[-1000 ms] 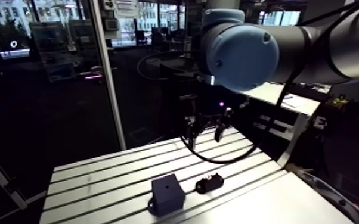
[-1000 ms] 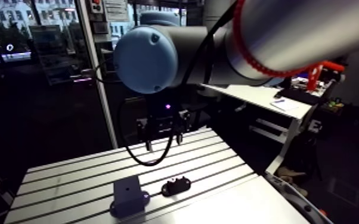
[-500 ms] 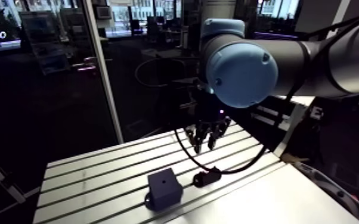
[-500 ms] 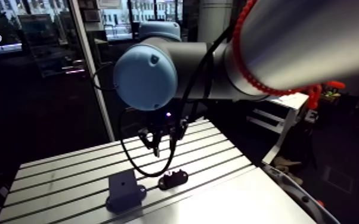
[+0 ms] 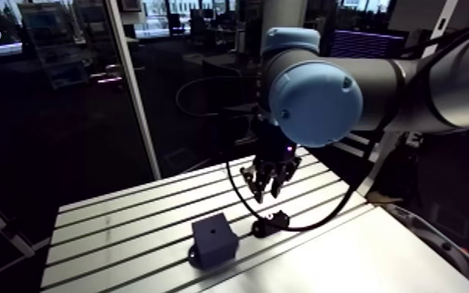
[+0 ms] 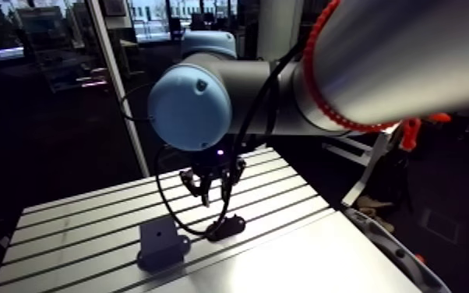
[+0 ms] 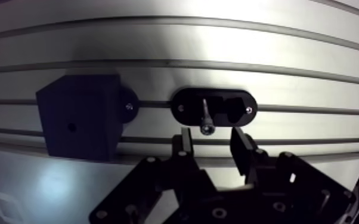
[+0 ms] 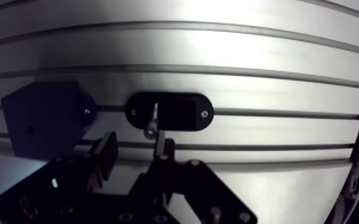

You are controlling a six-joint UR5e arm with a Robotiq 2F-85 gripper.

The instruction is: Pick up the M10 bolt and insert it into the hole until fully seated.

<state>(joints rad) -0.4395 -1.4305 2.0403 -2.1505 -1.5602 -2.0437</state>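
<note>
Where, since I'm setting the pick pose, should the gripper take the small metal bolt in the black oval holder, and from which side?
Likely the bare shank of the small metal bolt, from above. It sits in the middle recess of the black oval holder, head end towards the open gripper, with finger room either side.

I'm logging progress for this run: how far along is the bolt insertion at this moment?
Done: only the approach; the open claw hangs over the table with the bolt just ahead of it. In hand: nothing gripped; the bolt lies in its black holder. Left: grasp, lift, carry to the dark blue block beside the holder, and seat it in the block's hole, which shows no bolt.
</note>
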